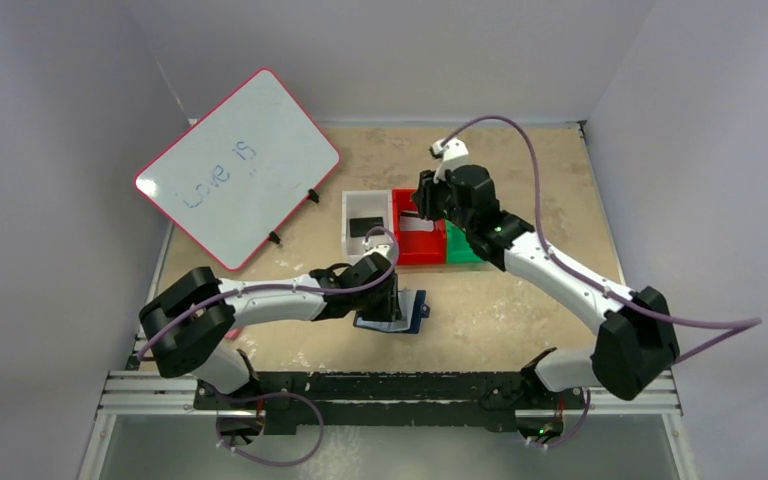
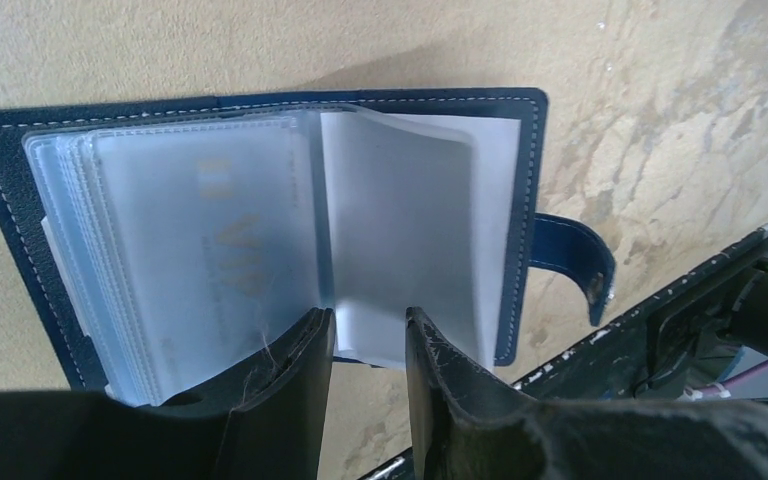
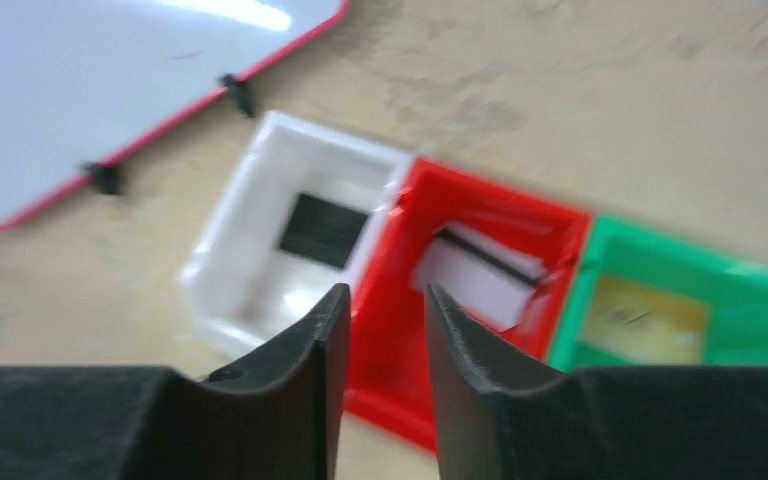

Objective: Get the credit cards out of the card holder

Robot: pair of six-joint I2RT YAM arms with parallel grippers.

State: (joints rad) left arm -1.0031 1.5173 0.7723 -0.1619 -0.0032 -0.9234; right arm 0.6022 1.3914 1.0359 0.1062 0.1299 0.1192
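Note:
The card holder (image 2: 260,110) lies open on the table, navy cover down, clear sleeves fanned upward. A pale card with faint gold lettering (image 2: 222,240) shows through the left sleeves. My left gripper (image 2: 368,314) sits at the holder's near edge, open, with bare table visible between its fingers. A black card (image 3: 322,230) lies in the white bin (image 3: 232,225), a silver-white card (image 3: 475,275) in the red bin (image 3: 490,200), and a gold card (image 3: 650,318) in the green bin (image 3: 680,245). My right gripper (image 3: 387,290) hovers above the red bin, open and holding nothing.
A pink-rimmed whiteboard (image 1: 235,165) leans at the back left. The three bins (image 1: 420,245) stand in a row just beyond the card holder (image 1: 410,318). A metal rail (image 1: 390,385) runs along the near edge.

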